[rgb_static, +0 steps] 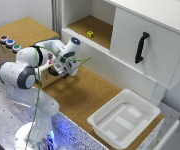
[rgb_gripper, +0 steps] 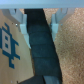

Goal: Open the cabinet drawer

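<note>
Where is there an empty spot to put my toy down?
The cork floor between the low box with coloured buttons and the white plastic tub is bare. The open shelf is free apart from a small yellow cube. It is crowded at the box front, where the end effector sits.

White arm (rgb_static: 25,70) with grey joints. Speckled tan cork surface (rgb_static: 75,95). White tub (rgb_static: 124,117), white door (rgb_static: 145,47) with a black handle (rgb_static: 141,47). Small yellow cube (rgb_static: 90,34) on the shelf. Red, blue and green buttons (rgb_static: 10,43) on the box. In the wrist view, a dark blue pattern (rgb_gripper: 8,44) on pale wood.
</note>
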`<state>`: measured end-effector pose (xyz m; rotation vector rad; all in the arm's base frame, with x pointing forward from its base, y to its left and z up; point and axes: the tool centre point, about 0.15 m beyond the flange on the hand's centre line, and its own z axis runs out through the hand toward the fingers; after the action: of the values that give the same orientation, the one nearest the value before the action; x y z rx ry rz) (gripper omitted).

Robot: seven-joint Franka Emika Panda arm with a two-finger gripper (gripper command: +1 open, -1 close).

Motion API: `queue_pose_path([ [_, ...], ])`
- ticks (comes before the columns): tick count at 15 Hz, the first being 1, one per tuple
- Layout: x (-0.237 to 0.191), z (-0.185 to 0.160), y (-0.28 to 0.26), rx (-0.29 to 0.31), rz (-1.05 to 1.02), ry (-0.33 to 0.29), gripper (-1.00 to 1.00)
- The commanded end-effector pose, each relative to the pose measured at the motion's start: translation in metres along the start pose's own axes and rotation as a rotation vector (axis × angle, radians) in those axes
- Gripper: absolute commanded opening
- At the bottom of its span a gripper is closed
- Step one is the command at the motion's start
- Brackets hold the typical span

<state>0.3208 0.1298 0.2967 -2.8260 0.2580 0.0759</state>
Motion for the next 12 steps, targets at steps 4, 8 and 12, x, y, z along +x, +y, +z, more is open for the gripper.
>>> queue_pose_path([
  [4,-0.012,-0.009,0.004,-0.086,-0.024,0.052,1.00],
  [8,-0.020,-0.030,-0.009,-0.128,-0.049,0.098,1.00],
  [12,-0.035,-0.071,-0.031,-0.217,-0.081,0.204,1.00],
])
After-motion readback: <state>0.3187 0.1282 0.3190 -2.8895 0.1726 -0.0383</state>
